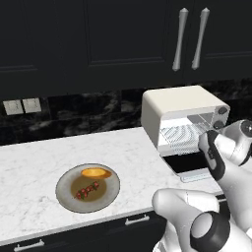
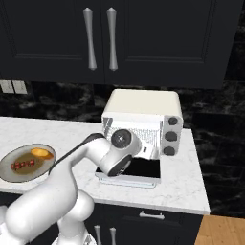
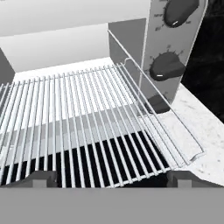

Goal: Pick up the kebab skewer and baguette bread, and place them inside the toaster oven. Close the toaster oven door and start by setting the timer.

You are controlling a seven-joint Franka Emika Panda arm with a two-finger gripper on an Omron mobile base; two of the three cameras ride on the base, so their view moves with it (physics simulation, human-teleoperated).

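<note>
**Oven open and rack out, but the food was on the plate**

So the toaster oven (image 1: 184, 115) sat on the marble bench (image 1: 44, 157) with the toaster oven door (image 1: 189, 165) dropped flat toward the robot. The wire rack (image 3: 83, 118) was slid partway out over the dark glass. My guess is it was pulled out like that so things can be laid on it from above, with no reaching deep into the box.

The tool (image 3: 109, 178) hovered right in front of the rack, pointing into the oven mouth. Its two finger tips stood wide apart with nothing between them, so it was spread and empty. The knobs (image 3: 168, 68) ran down the panel at the right edge of the hand view.

The kebab skewer (image 1: 87, 191) and the baguette bread (image 1: 95, 173) both lay on the grey plate (image 1: 66, 197), well apart from the oven, off to the arm's left. The bread was just beside the skewer, toward the wall.

I'd say neither pick-up was done at this point. The arm would need to swing over to the plate, and that thin skewer looked like the fiddlier grab of the two.
</note>
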